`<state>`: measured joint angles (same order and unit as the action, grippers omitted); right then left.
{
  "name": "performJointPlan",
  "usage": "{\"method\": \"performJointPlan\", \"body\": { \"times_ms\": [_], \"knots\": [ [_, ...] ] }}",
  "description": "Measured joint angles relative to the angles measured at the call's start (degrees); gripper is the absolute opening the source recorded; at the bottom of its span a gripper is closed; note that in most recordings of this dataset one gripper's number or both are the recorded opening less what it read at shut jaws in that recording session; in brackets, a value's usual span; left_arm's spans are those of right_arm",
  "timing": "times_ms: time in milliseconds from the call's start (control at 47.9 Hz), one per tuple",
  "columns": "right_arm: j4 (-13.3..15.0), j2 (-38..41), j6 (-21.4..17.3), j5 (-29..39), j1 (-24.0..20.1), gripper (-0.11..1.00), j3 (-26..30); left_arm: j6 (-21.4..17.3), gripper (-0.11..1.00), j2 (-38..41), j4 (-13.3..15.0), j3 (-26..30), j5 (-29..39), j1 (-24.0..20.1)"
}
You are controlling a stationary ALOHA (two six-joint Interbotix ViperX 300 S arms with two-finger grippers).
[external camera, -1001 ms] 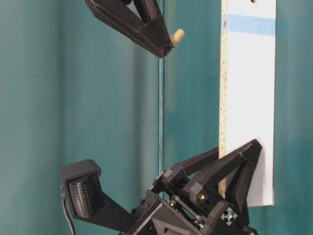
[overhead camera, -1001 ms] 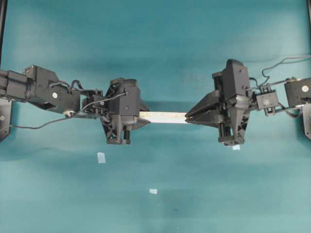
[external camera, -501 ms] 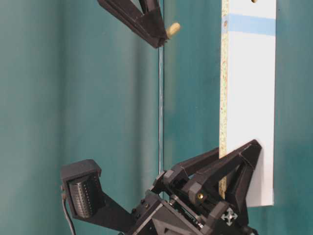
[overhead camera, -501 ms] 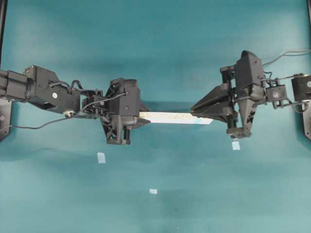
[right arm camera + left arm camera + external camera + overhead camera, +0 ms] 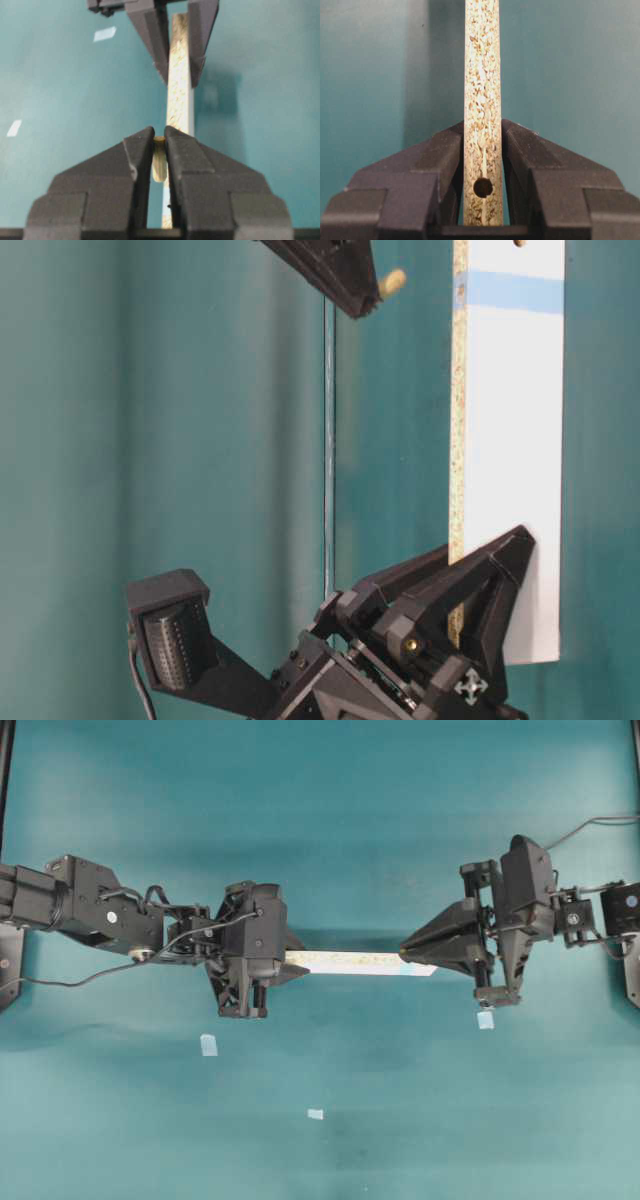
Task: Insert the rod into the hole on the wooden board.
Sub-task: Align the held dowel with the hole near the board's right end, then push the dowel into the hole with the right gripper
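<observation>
Above the teal table, the right gripper, clamped on the short cream wooden rod, needs aligning with the blue-marked hole in the pale speckled chipboard strip pinched by the left gripper.

wooden board cut off at top edge, rod mostly hidden between jaws

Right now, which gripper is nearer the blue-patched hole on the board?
Right. The right gripper, holding the rod, hovers beside the hole; the left gripper clamps the wooden board at the opposite end.
</observation>
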<state>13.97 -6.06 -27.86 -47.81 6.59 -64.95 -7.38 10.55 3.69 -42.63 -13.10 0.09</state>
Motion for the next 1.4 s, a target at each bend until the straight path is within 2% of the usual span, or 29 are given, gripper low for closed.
{"method": "performJointPlan", "body": {
  "times_ms": [146,250,730,1398],
  "knots": [
    [-3.5,3.1,3.3,-5.3,0.0,0.10,-0.1,0.0,0.32,0.0,0.0,-0.1,0.0,0.0],
    [-4.4,4.5,4.2,-7.5,0.0,0.10,-0.2,0.0,0.32,0.1,-0.1,-0.2,0.0,-0.1],
    [-4.6,5.4,4.5,-10.5,-0.1,0.10,-2.8,0.1,0.32,0.0,-0.1,-0.1,0.1,0.0],
    [-4.6,10.2,4.7,-14.6,-0.1,0.10,-1.7,0.1,0.32,0.0,0.0,-0.2,0.1,-0.1]
  ]
}}
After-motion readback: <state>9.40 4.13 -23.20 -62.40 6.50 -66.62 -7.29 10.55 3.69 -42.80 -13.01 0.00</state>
